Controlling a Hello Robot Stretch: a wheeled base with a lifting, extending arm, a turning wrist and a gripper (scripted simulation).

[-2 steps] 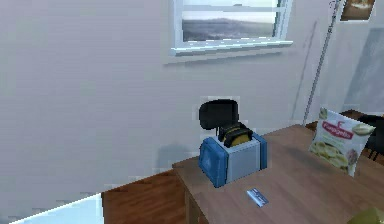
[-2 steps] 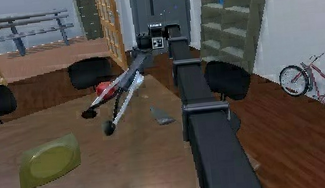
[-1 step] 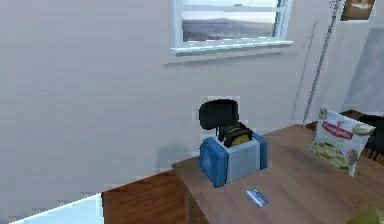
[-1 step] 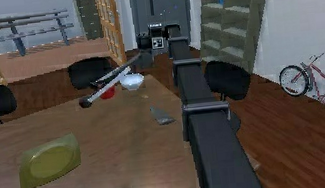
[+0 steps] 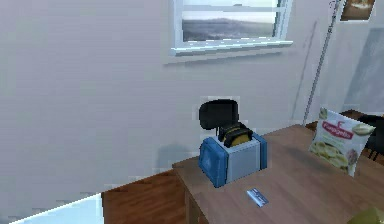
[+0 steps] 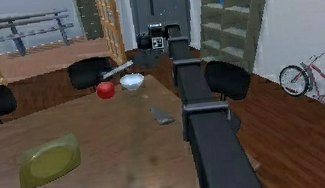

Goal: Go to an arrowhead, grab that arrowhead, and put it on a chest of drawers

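the dark arm point(image 6: 214, 147) rises over the wooden table point(image 6: 109, 176), running past a green plate point(image 6: 49, 160) and a small grey slab point(image 6: 161, 113) to the gripper point(image 6: 143, 46) by the table's far edge, near a red apple point(image 6: 105, 89) and a white bowl point(image 6: 132, 81). i cannot tell whether its fingers are spread or pressed together, nor whether it holds anything. none of the small shapes reads surely as the arrowhead, so i cannot tell where it lies relative to the gripper. the step looks like the search. the next move calls for picking the arrowhead out, perhaps the grey slab beside the arm.
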